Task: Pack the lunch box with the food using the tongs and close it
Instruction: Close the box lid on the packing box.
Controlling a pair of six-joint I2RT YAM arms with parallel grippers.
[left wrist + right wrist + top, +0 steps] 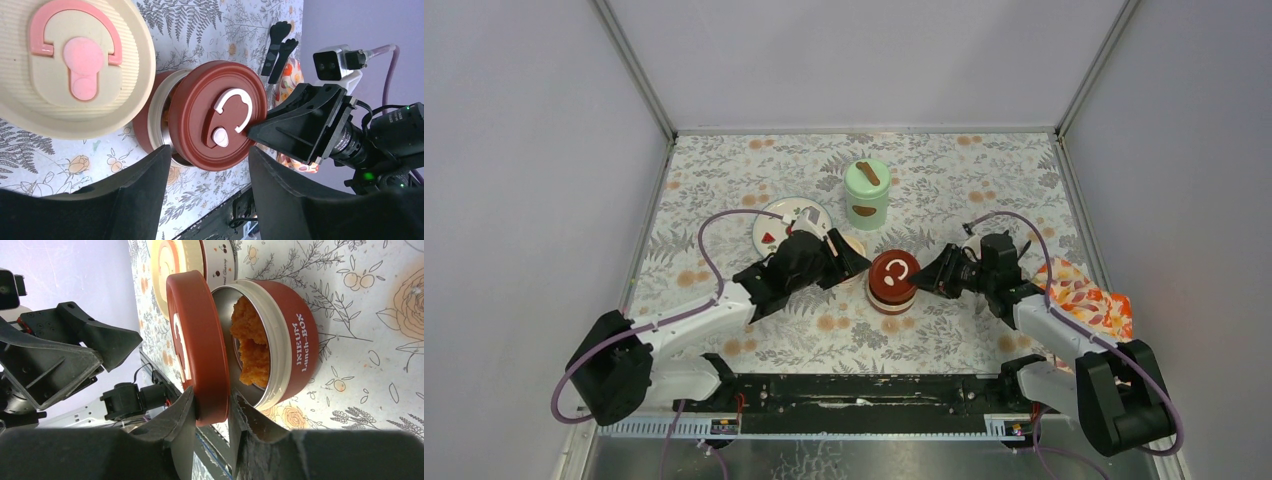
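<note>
The steel bowl [295, 340] in its dark-red shell stands mid-table and holds orange fried chunks [250, 347]. Its dark-red lid [197, 345] [892, 278] sits tilted over the bowl, lifted on the side facing my right wrist camera. My right gripper [212, 405] [927, 280] is shut on that lid's rim. My left gripper [209, 155] [859, 265] is open just left of the bowl, nothing between its fingers. The cream lid [75, 65] covers the second bowl beside it. The mint-green jar [867, 193] stands closed behind. Dark tongs [277, 50] lie beyond the bowl.
A white plate [774, 225] with red fruit pictures lies behind my left wrist. An orange patterned cloth [1089, 300] sits at the right edge, by my right arm. The cell's walls close in the floral table top on three sides.
</note>
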